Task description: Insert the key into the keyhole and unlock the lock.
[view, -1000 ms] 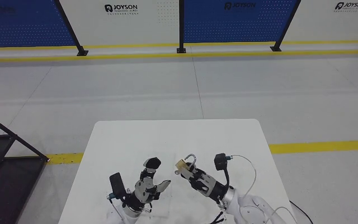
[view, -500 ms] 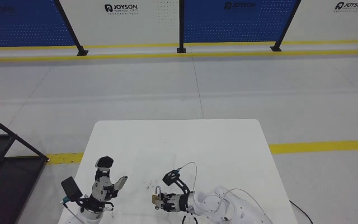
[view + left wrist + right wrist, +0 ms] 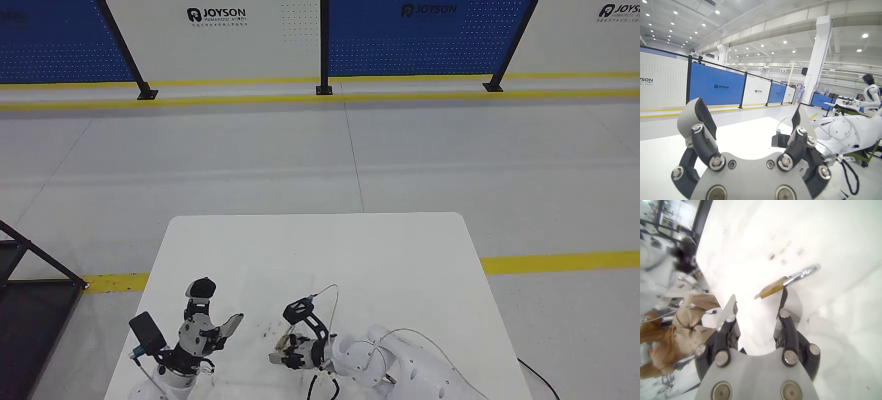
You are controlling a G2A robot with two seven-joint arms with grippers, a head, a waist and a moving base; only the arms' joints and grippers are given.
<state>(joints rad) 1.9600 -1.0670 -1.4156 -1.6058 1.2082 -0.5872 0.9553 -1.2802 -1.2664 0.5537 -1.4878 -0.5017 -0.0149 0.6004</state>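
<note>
- White table (image 3: 400,250), the reference for all entries.
- Small dark specks (image 3: 268,328), on the table top near its near edge.
- Black stand (image 3: 30,330), just beside the table's left side.
- Yellow floor line (image 3: 560,263), running behind the table.
- Blue and white barrier panels (image 3: 420,35), well beyond the table's far edge.

The white table (image 3: 400,250) with rounded corners carries a brass lock (image 3: 772,289) that rests on its narrow side near its front edge, the silver shackle (image 3: 804,273) pointing away from the edge, with a few small dark specks (image 3: 781,255) just beyond the lock.
</note>
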